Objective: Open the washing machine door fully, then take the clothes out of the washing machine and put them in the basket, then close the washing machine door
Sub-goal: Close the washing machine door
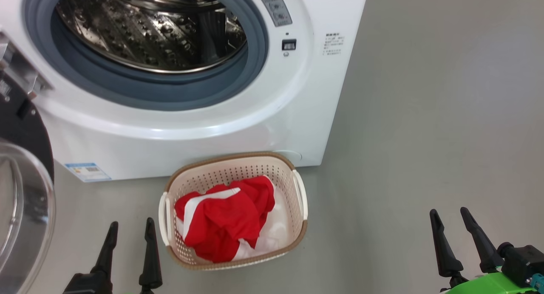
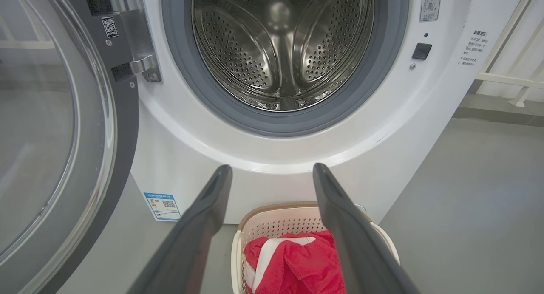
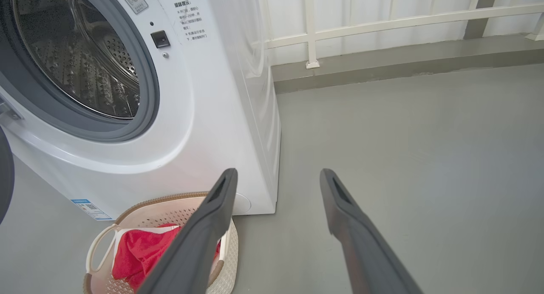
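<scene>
the left gripper (image 1: 131, 223) is hanging with its jaws spread wide and nothing between them, well above the floor (image 1: 425, 137) just left of the basket (image 1: 229, 156). the right gripper (image 1: 448, 210) is likewise standing wide open and empty, over bare floor well apart from the basket on its right.

the clothes (image 1: 229, 219) are lying inside the basket, a red bundle with white panels, covering most of its bottom and sitting below the rim. the basket is resting on the floor close against the lower front edge of the washing machine (image 1: 191, 137), below the right part of the opening.

the washing machine door (image 1: 21, 200) is hanging swung out wide on its hinge (image 2: 136, 43) at the machine's left side. the drum (image 2: 280, 52) is showing bare perforated steel as far as the views are reaching into it, with no fabric there. so the opening and the unloading are looking done, and closing the door is looking like the one step left.

the door is sitting nearest the left gripper. the basket is standing in front of the machine, and it is looking lower than the door's rim, though i am not able to tell for sure that the door would be clearing it. a white railing (image 3: 382, 22) is running along the far edge of the floor, well clear.
</scene>
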Tool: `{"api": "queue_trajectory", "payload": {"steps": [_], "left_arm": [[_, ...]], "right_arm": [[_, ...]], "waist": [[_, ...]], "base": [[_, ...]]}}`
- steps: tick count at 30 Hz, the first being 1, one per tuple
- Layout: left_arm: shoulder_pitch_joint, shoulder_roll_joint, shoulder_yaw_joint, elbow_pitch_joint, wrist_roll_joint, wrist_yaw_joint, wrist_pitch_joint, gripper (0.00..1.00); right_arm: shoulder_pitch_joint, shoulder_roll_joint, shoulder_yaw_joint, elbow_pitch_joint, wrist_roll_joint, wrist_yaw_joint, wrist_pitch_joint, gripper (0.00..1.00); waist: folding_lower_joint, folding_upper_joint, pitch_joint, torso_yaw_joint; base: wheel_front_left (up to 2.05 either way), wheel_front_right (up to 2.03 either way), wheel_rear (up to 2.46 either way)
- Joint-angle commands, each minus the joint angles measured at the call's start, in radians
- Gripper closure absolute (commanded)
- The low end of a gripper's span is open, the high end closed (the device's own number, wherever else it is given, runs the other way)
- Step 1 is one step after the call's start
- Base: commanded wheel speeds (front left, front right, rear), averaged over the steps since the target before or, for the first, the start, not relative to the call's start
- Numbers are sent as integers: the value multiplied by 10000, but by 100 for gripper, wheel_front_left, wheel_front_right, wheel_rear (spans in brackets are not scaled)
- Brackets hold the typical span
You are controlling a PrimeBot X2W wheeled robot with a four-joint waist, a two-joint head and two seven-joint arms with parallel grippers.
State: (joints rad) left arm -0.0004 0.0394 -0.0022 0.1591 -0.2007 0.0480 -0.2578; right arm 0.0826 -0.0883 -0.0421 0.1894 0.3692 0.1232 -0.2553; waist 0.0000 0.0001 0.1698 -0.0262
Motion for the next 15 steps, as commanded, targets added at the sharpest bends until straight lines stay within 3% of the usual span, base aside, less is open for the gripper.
{"api": "queue_trajectory", "payload": {"steps": [1, 15], "left_arm": [[-218, 108, 265, -233, 18, 98, -40, 0], [-301, 108, 225, -316, -93, 109, -40, 0]], "right_arm": [[-157, -104, 189, -259, -31, 75, -65, 0], [-261, -100, 165, -281, -23, 75, -65, 0]], "waist": [[0, -1, 27, 19], [0, -1, 153, 79]], "base": [[-127, 127, 0], [-108, 108, 0]]}}
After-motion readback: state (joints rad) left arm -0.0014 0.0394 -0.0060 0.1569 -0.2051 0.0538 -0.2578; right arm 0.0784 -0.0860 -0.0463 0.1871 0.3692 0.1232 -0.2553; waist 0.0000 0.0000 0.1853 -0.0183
